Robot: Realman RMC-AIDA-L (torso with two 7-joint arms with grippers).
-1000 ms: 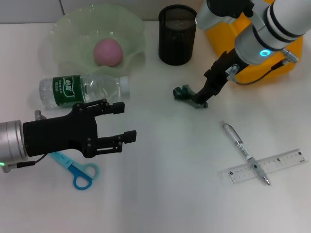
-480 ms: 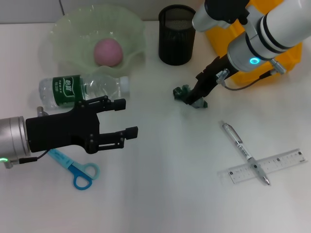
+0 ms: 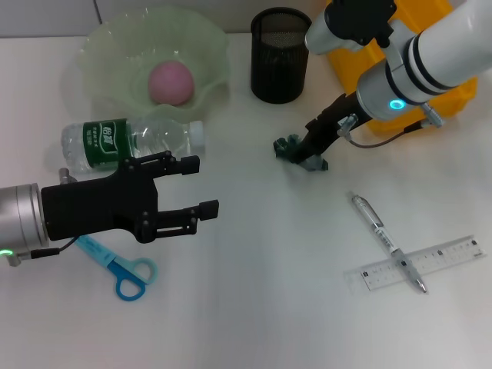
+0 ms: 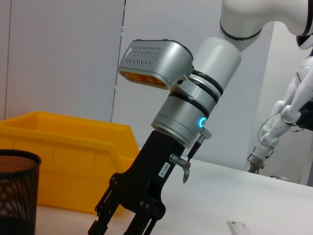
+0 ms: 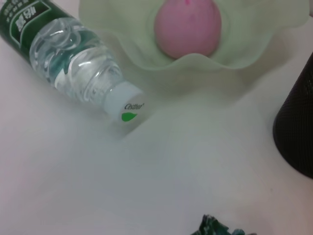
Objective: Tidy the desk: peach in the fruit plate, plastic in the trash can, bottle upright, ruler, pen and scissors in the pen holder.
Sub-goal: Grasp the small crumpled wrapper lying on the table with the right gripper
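Note:
The pink peach (image 3: 171,82) lies in the pale green fruit plate (image 3: 104,46). A clear bottle (image 3: 131,142) with a green label lies on its side in front of the plate. My left gripper (image 3: 198,186) hovers open just in front of the bottle, holding nothing. Blue scissors (image 3: 121,270) lie partly under the left arm. My right gripper (image 3: 306,152) reaches down onto the crumpled green plastic (image 3: 290,146); in the left wrist view the right gripper (image 4: 120,226) has its fingers apart. A pen (image 3: 387,240) lies across the clear ruler (image 3: 442,257).
The black mesh pen holder (image 3: 280,54) stands at the back centre. The yellow trash can (image 3: 392,73) sits behind the right arm. The right wrist view shows the bottle (image 5: 78,68), the peach (image 5: 188,24), the pen holder's wall (image 5: 298,117) and the plastic (image 5: 215,227).
My right gripper has moved down and slightly left over the plastic. The left arm has shifted slightly right. Nothing on the table has moved.

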